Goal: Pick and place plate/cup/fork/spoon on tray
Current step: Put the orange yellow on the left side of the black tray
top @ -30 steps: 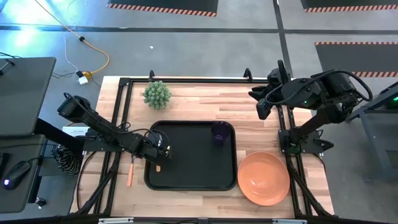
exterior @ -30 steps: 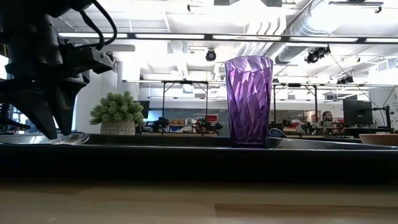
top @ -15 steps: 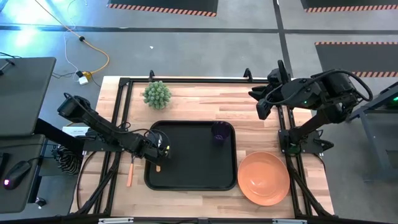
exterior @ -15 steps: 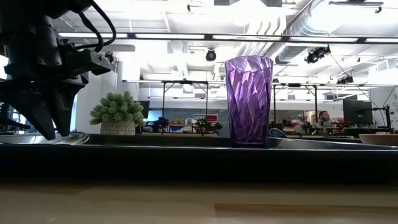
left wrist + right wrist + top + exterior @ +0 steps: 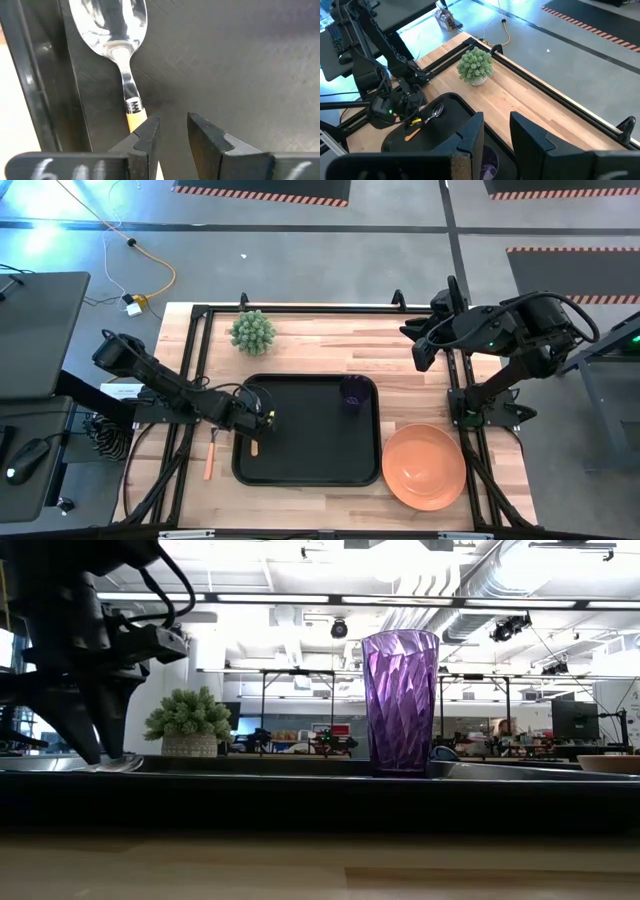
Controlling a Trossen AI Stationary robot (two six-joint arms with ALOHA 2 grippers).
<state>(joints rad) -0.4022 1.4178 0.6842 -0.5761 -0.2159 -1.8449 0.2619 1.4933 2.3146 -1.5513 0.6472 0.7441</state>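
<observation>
The black tray [image 5: 310, 470] lies mid-table. The purple cup [image 5: 353, 393] stands upright on the tray's far right part and also shows in the low view [image 5: 400, 700]. The spoon [image 5: 120, 55] lies flat on the tray by its left rim, its orange handle [image 5: 255, 446] toward the near edge. My left gripper [image 5: 173, 127] is low over the tray, open by a narrow gap, just beside the handle. The fork [image 5: 210, 455] lies on the table left of the tray. The orange plate [image 5: 424, 465] rests on the table right of the tray. My right gripper [image 5: 496, 132] is open and empty, high over the far right edge. My left gripper points down at the tray. One finger [image 5: 145, 137] stands over the spoon's orange handle [image 5: 134, 119] just behind the metal neck. I cannot tell whether it touches. The handle is not between the fingers, and the spoon lies flat on the tray.
A spiky green plant [image 5: 252, 332] in a pot stands at the far left of the table. Black frame rails run along the table's left, far and right sides. Bare wood shows between the plant and the right arm.
In the low view my left gripper has shifted a little toward the table's right, staying low over the tray. The spoon, cup, plate and fork have kept their places.
</observation>
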